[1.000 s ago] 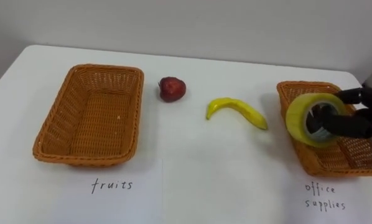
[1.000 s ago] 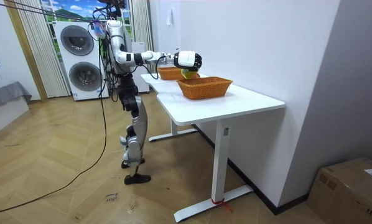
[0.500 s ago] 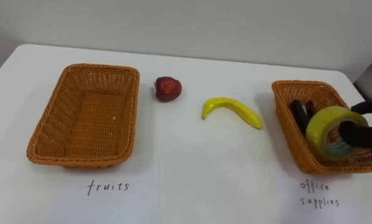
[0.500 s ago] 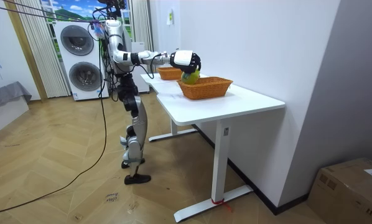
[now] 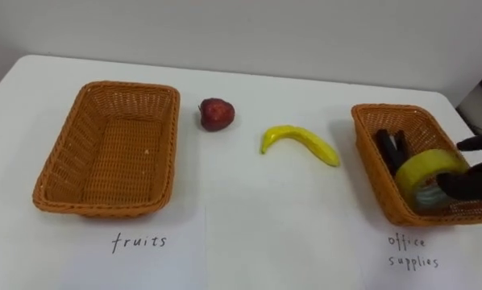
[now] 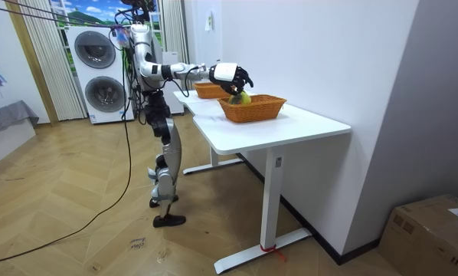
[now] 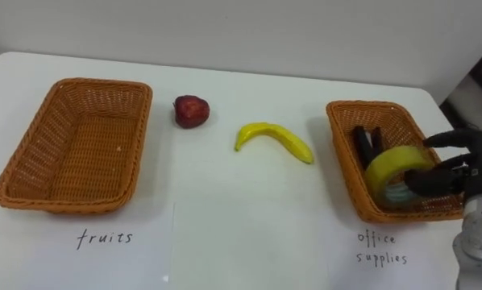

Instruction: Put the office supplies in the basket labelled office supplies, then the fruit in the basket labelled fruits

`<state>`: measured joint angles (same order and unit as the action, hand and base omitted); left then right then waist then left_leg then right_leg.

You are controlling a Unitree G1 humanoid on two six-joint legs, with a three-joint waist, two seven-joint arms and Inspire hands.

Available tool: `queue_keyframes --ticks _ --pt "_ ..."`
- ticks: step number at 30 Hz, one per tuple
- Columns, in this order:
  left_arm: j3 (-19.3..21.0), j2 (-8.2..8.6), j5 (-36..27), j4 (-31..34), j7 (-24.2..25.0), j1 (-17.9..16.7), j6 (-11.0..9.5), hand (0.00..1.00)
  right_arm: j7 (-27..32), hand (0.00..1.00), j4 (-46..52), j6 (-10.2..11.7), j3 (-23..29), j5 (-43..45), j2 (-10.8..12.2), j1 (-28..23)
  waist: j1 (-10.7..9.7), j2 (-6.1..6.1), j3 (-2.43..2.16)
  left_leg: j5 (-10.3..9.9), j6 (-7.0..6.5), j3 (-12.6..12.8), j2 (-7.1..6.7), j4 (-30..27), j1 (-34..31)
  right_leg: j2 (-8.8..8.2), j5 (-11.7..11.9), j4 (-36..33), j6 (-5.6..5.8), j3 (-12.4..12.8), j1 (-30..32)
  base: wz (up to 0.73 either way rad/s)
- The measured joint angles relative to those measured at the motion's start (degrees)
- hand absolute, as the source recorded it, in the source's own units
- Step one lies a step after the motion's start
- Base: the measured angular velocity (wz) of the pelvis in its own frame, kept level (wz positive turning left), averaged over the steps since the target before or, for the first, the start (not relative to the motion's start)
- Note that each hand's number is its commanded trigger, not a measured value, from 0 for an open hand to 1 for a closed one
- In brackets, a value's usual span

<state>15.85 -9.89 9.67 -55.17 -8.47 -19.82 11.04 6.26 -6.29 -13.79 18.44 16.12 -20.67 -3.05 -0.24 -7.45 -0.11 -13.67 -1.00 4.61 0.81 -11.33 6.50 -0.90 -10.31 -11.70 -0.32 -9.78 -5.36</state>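
The yellow tape roll stood tilted on its edge inside the right-hand wicker basket, toward its front left corner, just beside a dark object lying farther back in the same basket. The right hand reached in over the basket's right rim. Its lower fingers were curled against the roll's right edge and held it, while an upper one was stretched out clear of the roll. On the white table, a banana and a dark red apple lay between this basket and the empty left wicker basket. In the room view, the robot stood upright at the table's side.
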Motion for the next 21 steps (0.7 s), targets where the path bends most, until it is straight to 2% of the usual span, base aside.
queue_keyframes --ticks 9,21 --pt "0.0 0.0 0.0 -0.1 -0.1 0.0 0.0 0.0 0.6 0.0 0.0 0.0 0.9 0.1 0.0 0.0 -0.1 -0.2 0.09 0.0 0.0 0.0 0.0 0.0 -0.2 0.03 0.0 -0.1 0.0 0.2 0.3 0.0" --pt "-0.2 0.02 -0.1 -0.1 -1.3 0.0 0.0 0.0 0.6 0.0 0.1 0.0 0.9 0.1 0.0 0.0 0.0 0.15 0.07 0.0 -0.01 0.0 0.04 0.1 -0.1 0.04 0.0 -0.5 -0.01 0.2 0.3 0.0"
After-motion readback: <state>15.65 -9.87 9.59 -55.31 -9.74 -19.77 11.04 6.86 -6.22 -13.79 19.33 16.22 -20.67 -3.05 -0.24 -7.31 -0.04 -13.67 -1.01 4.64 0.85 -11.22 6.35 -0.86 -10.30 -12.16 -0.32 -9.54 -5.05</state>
